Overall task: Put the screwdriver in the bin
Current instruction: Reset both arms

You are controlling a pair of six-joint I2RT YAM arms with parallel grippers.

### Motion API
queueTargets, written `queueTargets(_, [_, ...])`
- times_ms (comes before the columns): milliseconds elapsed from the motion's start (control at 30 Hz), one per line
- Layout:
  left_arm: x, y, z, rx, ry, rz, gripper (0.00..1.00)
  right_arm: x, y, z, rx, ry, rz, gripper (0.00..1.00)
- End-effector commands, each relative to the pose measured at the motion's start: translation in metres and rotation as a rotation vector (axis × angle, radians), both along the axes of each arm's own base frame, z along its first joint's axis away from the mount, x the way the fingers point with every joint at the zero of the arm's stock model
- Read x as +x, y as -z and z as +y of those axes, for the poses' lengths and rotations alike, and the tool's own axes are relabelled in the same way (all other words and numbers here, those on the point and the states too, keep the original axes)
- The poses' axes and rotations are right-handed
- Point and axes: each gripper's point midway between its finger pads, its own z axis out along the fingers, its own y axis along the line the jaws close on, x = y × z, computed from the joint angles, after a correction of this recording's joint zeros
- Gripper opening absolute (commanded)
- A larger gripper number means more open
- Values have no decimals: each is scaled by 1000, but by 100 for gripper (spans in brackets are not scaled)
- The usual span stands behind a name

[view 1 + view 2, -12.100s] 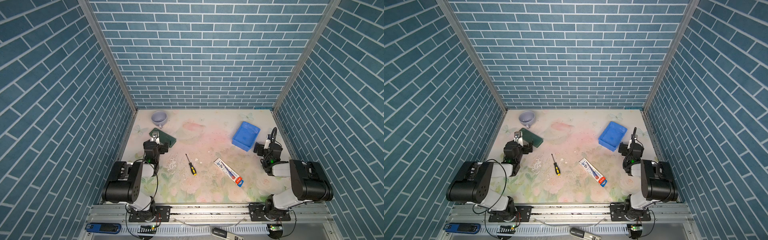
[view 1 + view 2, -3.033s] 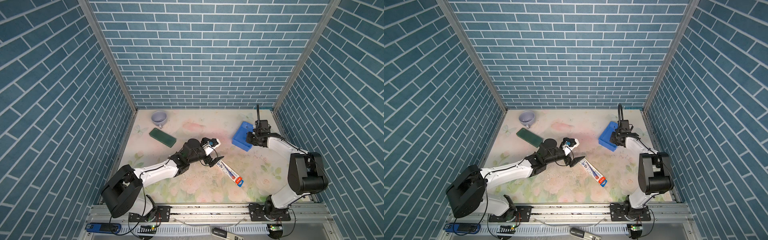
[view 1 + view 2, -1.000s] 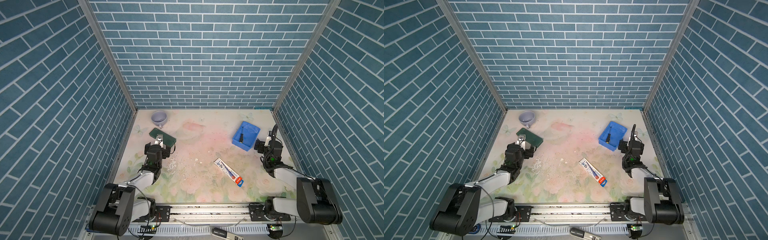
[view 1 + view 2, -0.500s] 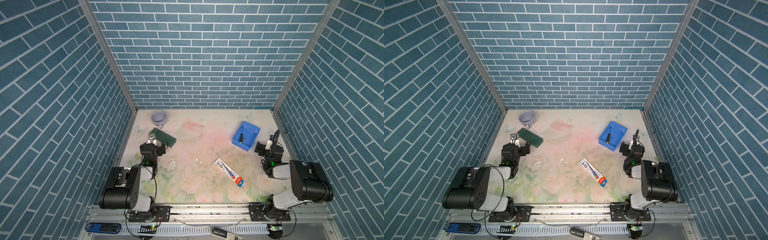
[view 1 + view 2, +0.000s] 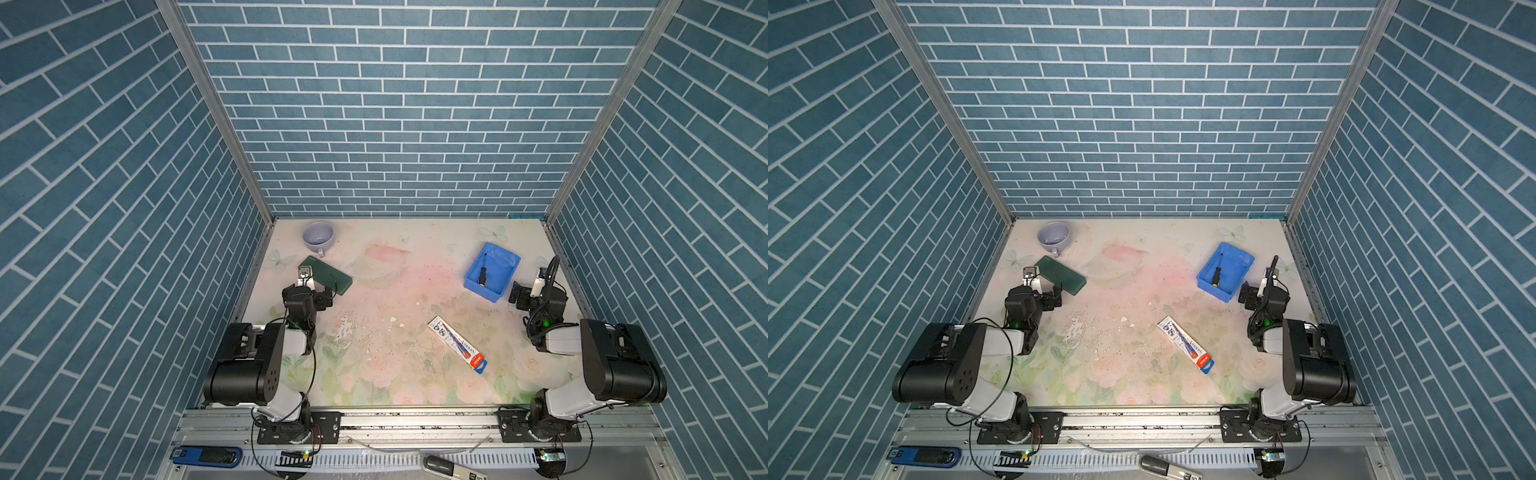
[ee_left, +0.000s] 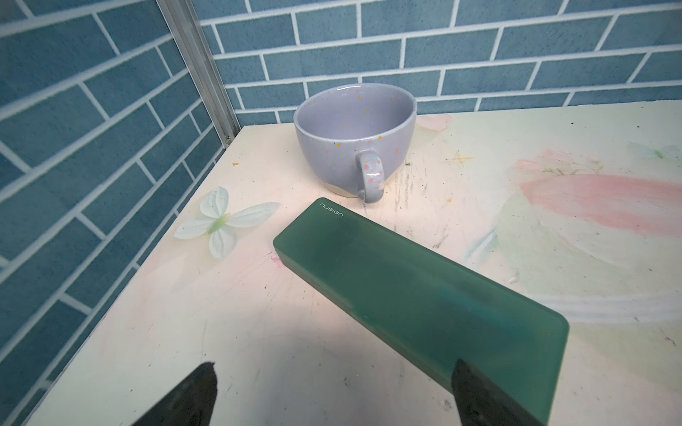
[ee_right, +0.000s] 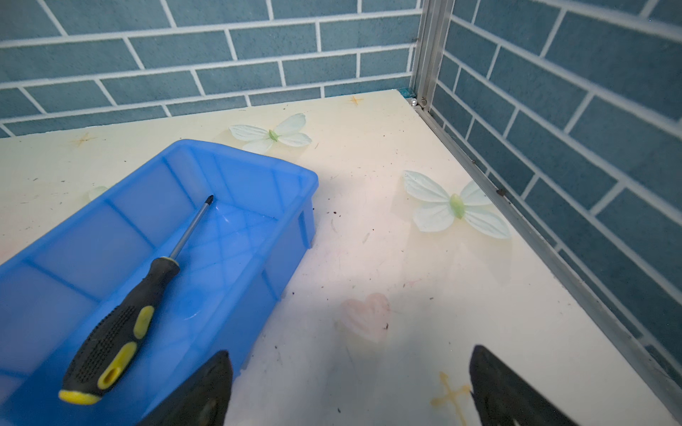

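The screwdriver [image 7: 121,324] lies flat inside the bin [image 7: 280,166], the only thing in there: yellow-ended handle toward my right gripper [image 7: 348,369], tip pointing at the bin's far wall. My right gripper sits just beside the bin, jaws spread wide, holding nothing. Well away from the bin, across the table, my left gripper [image 6: 332,369] is spread wide and empty too, one finger at the end of the green case [image 6: 406,287]. Farther from the bin still, the lavender cup [image 6: 324,158] stands upright, empty. The packaged tube [image 5: 457,344] lies near the bin, outside it.
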Motion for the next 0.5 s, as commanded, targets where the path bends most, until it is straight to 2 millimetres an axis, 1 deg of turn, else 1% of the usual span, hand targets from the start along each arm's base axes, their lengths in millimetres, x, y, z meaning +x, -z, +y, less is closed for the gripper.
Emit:
queueTargets(0, [6,-12,0,-10,3,-44,100,7,-6,-2,3,5,-13,99])
queueTargets(100, [6,-11,-2,-10,18,-37,100,7,-6,-2,3,5,-14,99])
queueTargets(267, [11,-9,-13,-1,79,-14,100,8,-7,-2,3,5,-17,99])
queueTargets(467, [11,-9,-14,2,86,-14,100,7,-7,-1,5,3,-19,99])
